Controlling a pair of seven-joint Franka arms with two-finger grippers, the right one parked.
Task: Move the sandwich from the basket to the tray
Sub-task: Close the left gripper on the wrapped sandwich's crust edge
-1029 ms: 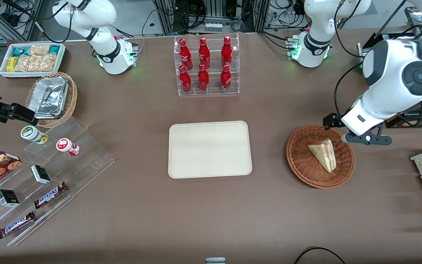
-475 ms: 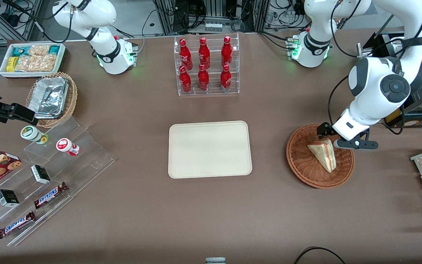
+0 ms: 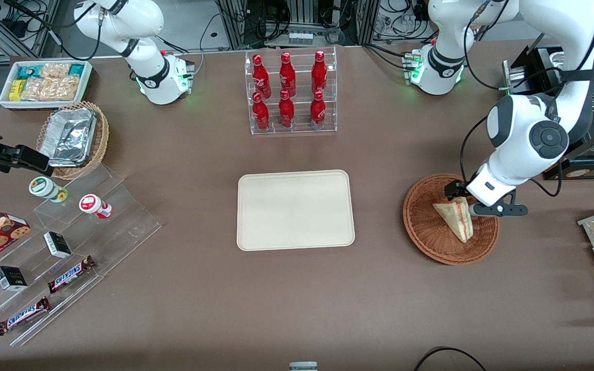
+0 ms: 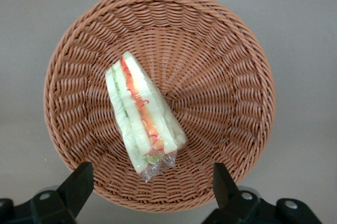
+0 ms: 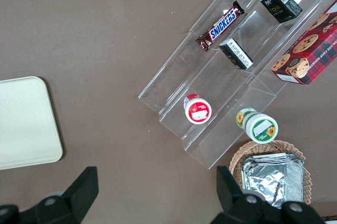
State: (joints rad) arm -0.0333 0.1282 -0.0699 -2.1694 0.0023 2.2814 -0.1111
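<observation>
My claw (image 4: 150, 187) hangs well above the basket (image 3: 426, 226), its fingers (image 4: 79, 182) spread wide, gripping nothing. The sandwich lies in the basket; the tray (image 3: 295, 209) sits well apart on the surface (image 3: 297, 299), toward the parked arm.

You see the whole table from high in front; your left wrist camera looks straight down, over the basket (image 3: 450, 219) (image 4: 158, 98), which both share, gripper (image 4: 152, 182) at 6 o'clock.
</observation>
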